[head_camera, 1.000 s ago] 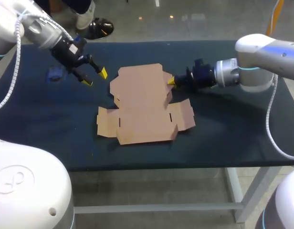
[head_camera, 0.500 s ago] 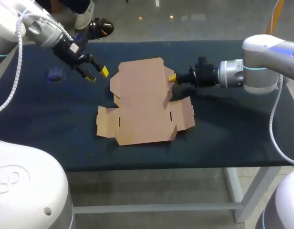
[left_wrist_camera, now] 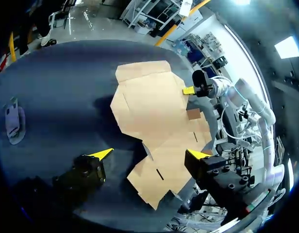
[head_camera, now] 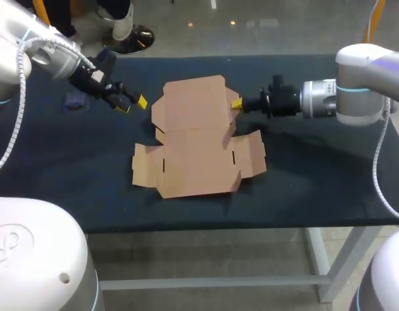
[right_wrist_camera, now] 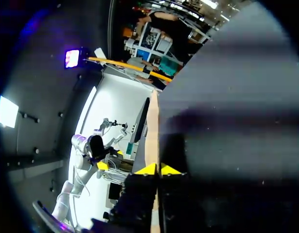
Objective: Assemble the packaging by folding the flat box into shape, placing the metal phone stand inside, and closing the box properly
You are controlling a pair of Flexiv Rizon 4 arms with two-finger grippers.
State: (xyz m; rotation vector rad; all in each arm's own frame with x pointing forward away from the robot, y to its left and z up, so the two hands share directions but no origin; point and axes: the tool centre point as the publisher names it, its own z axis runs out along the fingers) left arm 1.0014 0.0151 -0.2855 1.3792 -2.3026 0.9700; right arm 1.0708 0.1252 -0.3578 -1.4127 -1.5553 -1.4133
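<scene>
Right jaws: clamped together on a thin side flap of the box; right gripper reached in level from the tabletop's right edge, with the cardboard seen edge-on between its yellow tips in the right wrist view.
Left jaws: stood wide apart and held nothing; left gripper hovered over the far left part of the tabletop, just beside the box's far left edge and not touching it.
Box: lay unfolded near the middle of the tabletop, its far panel lifted by the right gripper, flaps spread out on every side.
Phone stand: small bluish-grey piece near the far left corner, well apart from the box; taken for the stand, though too small to make out its shape.
Box handling: judged light and thin, stiff within each panel but floppy along the creases; likely to slide on the dark cloth and to buckle if lifted by one flap alone.
Where to hold: best taken at a panel edge close to a crease, with the other gripper pinning the base panel down.
Stand handling: judged rigid, heavier and smooth, so prone to slipping; a grip across a flat plate seemed safest.
</scene>
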